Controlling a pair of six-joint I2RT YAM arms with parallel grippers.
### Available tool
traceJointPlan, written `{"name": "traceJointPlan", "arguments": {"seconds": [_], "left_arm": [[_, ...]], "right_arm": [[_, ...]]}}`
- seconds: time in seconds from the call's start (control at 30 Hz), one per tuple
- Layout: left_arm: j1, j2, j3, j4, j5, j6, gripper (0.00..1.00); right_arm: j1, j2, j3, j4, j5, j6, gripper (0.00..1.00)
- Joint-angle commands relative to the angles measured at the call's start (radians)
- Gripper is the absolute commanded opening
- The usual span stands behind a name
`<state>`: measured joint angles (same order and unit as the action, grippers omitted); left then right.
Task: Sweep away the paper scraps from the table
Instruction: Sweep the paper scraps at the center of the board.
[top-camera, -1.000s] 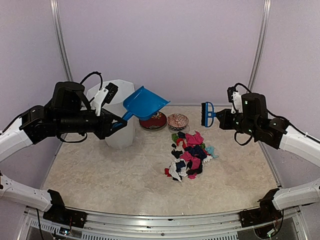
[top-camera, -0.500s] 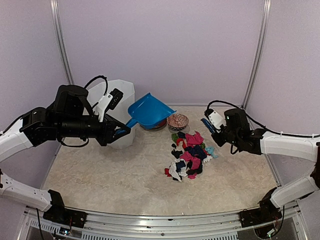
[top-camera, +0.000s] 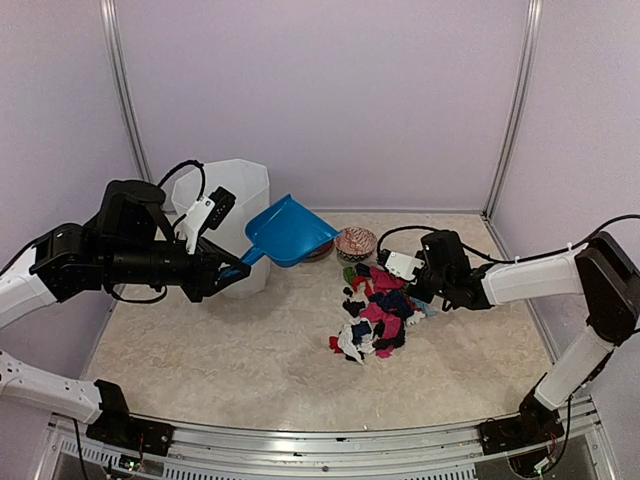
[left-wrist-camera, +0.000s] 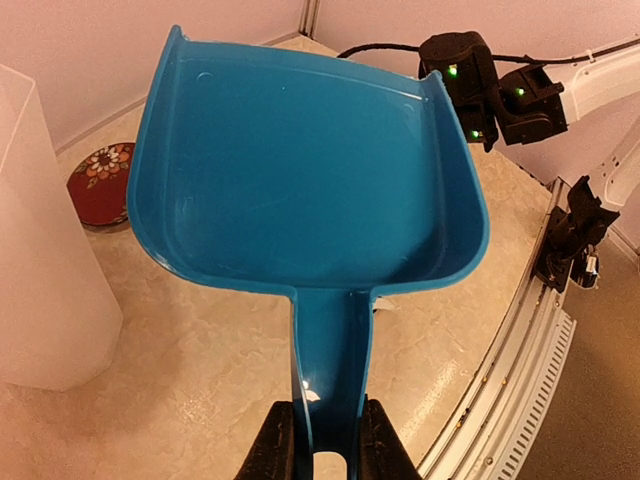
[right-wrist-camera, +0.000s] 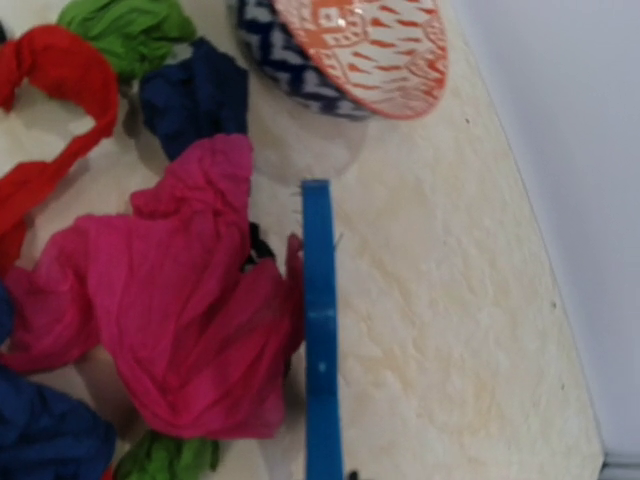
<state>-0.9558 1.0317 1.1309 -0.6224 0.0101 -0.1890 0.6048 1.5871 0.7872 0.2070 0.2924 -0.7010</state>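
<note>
The paper scraps (top-camera: 378, 310) lie heaped in one loose, crumpled pile of pink, red, navy, green, black and white on the mottled beige table (top-camera: 200, 350), a big pink wad touching the blue brush (right-wrist-camera: 320, 330), the heap on the brush's side away from the back wall

Plain pale lilac walls (top-camera: 330, 90) close the space on three sides. Two thin metal posts (top-camera: 516, 110) stand in the back corners. The light is even.

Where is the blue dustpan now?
Top view: the blue dustpan hangs over the far side of the table, left of centre, its handle in the left gripper, between the white bin and the patterned bowl.
</note>
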Motion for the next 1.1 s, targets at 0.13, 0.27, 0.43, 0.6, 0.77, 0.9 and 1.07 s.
{"name": "traceJointPlan", "arguments": {"seconds": [0.13,0.27,0.43,0.6,0.77,0.9,1.07], "left_arm": [[-0.008,-0.04,-0.041,0.0,0.0,-0.025,0.0],[-0.008,-0.049,-0.059,-0.002,0.008,-0.036,0.0],[-0.01,-0.049,-0.079,-0.001,0.022,-0.055,0.0],[-0.032,-0.036,-0.111,0.002,0.025,-0.091,0.0],[-0.05,-0.042,-0.144,0.0,0.025,-0.124,0.0],[-0.064,-0.044,-0.167,-0.006,0.026,-0.151,0.0],[-0.094,-0.037,-0.21,0.004,0.034,-0.201,0.0]], "right_arm": [[0.001,0.098,0.074,0.065,-0.073,-0.127,0.0],[0.032,0.122,0.086,0.058,-0.119,-0.148,0.0],[0.076,0.141,0.099,0.053,-0.161,-0.157,0.0],[0.118,0.138,0.088,0.049,-0.203,-0.169,0.0],[0.153,0.098,0.038,0.04,-0.22,-0.171,0.0],[0.184,0.034,-0.018,0.028,-0.25,-0.152,0.0],[0.209,-0.079,-0.089,0.016,-0.246,-0.114,0.0]]}}
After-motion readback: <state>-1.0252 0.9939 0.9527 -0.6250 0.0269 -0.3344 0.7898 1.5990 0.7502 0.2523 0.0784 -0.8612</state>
